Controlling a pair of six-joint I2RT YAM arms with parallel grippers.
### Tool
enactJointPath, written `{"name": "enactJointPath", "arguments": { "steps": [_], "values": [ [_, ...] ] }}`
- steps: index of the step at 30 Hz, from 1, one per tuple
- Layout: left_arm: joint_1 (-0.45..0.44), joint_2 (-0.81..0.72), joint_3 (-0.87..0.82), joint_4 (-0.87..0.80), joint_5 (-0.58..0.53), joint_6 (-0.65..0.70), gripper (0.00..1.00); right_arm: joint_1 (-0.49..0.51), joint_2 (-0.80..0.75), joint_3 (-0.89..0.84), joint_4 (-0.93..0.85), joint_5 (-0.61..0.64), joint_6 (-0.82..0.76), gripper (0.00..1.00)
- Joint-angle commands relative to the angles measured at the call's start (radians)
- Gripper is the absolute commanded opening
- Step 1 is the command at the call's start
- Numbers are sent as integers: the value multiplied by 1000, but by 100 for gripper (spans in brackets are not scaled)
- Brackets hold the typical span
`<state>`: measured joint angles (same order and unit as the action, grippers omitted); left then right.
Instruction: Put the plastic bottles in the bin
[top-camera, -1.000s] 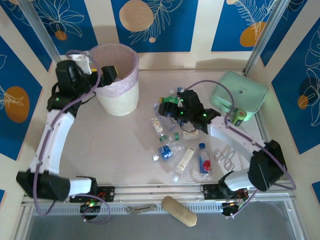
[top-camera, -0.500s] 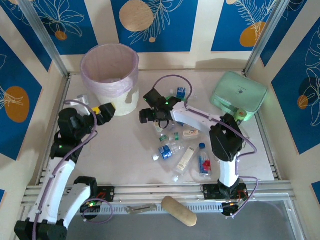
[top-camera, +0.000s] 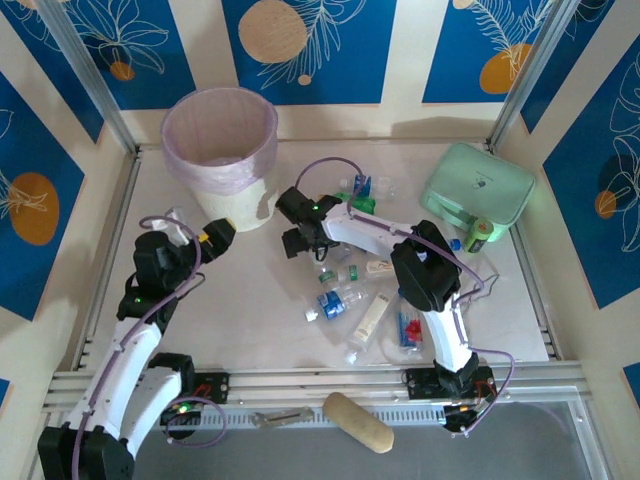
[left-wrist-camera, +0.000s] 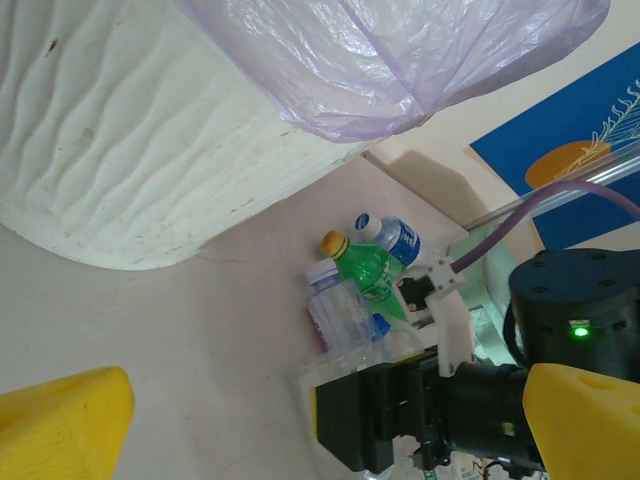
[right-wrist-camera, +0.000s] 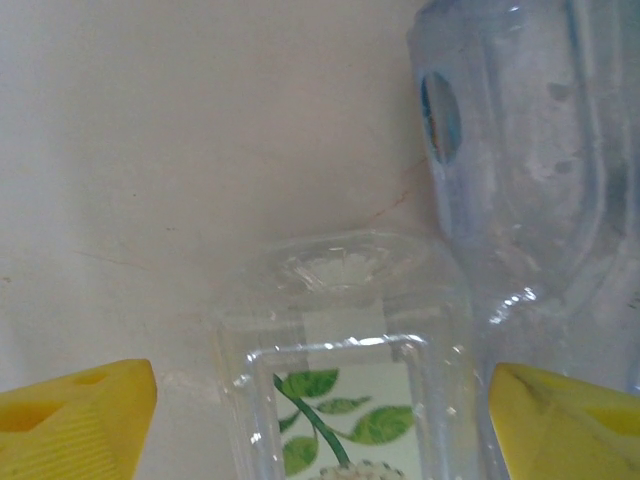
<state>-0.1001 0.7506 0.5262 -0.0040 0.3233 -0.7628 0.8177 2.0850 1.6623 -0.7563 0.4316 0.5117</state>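
The bin (top-camera: 220, 150), cream with a pale pink bag, stands at the back left; its wall (left-wrist-camera: 150, 150) is close in the left wrist view. Plastic bottles (top-camera: 345, 298) lie scattered mid-table. My left gripper (top-camera: 215, 235) (left-wrist-camera: 320, 425) hangs open and empty by the bin's base. My right gripper (top-camera: 297, 240) (right-wrist-camera: 325, 420) is low on the table, open, with its yellow fingertips (right-wrist-camera: 80, 415) either side of a clear square bottle with a leaf label (right-wrist-camera: 340, 400). A green bottle (left-wrist-camera: 365, 265) and a blue-labelled one (left-wrist-camera: 395, 235) lie behind it.
A mint-green pouch (top-camera: 478, 190) sits at the back right with a green bottle (top-camera: 480, 235) beside it. A tan oblong object (top-camera: 358, 420) lies on the front rail. Another clear bottle (right-wrist-camera: 520, 180) lies right of the leaf-label bottle.
My left arm has drawn back from over the bin and come down beside its base. My right gripper has swung left across the bottle pile, and its jaws have narrowed a little.
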Motion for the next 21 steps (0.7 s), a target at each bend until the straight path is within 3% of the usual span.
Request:
{"name": "enactJointPath", "arguments": {
  "steps": [1,8,16,21],
  "values": [
    [5,-4,9,51,34,-13,100,12,46,50,-31,7,-12,86],
    [5,-22,14,31,48,6,100,13,101,83,-35,13,-18,81],
    [4,-9,24,30,48,12,100,12,111,86,-25,8,-24,63],
    [-2,9,31,23,60,14,100,5,66,56,22,-25,-22,57]
  ]
}}
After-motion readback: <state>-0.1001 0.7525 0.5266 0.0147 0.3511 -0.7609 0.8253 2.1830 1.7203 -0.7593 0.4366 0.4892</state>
